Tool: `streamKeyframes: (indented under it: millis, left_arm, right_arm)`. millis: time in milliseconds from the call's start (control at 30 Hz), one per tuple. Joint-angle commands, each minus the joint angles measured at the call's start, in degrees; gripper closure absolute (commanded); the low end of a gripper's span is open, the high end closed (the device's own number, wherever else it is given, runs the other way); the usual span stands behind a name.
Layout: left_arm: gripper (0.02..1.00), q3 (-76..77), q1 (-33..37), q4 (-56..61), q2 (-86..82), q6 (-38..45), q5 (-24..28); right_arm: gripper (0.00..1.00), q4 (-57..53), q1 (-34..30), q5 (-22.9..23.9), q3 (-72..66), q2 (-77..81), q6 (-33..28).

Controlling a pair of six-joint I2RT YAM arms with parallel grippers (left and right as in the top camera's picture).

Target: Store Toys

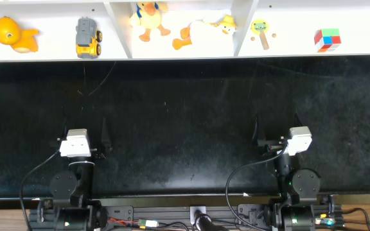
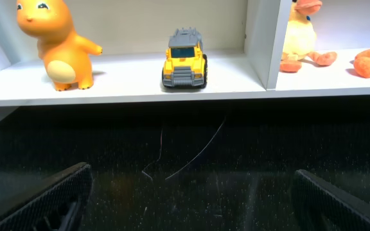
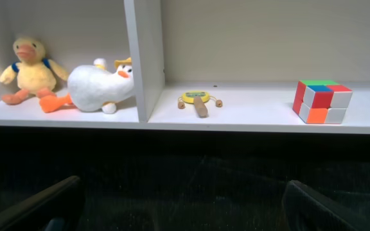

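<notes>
Hanging open and empty at lower frame, left end effector [image 1: 84, 135] and right end effector [image 1: 276, 133] face the top shelf [image 1: 50, 52] holding yellow truck [image 1: 88, 37] and colour cube [image 1: 327, 39]. Likely best move: withdraw, touching nothing stored.

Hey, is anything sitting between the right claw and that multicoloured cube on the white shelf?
Nothing visible stands in the way. The right claw faces the white shelf across the black mat. The multicoloured cube sits apart from the small yellow wooden-handled rattle, which lies off to its side.
</notes>
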Motion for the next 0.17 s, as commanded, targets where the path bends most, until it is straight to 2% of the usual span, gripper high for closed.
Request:
streamKeyframes:
  millis: [33, 167]
  left_arm:
    - [0.02, -0.13, -0.2, -0.09, -0.57, 1.07, 0.13]
    - [0.02, -0.13, -0.2, -0.09, -0.57, 1.07, 0.13]
  right_arm:
    - [0.005, 0.33, -0.39, -0.35, -0.79, -0.61, 0.28]
    - [0.005, 0.33, -0.39, -0.35, -0.79, -0.61, 0.28]
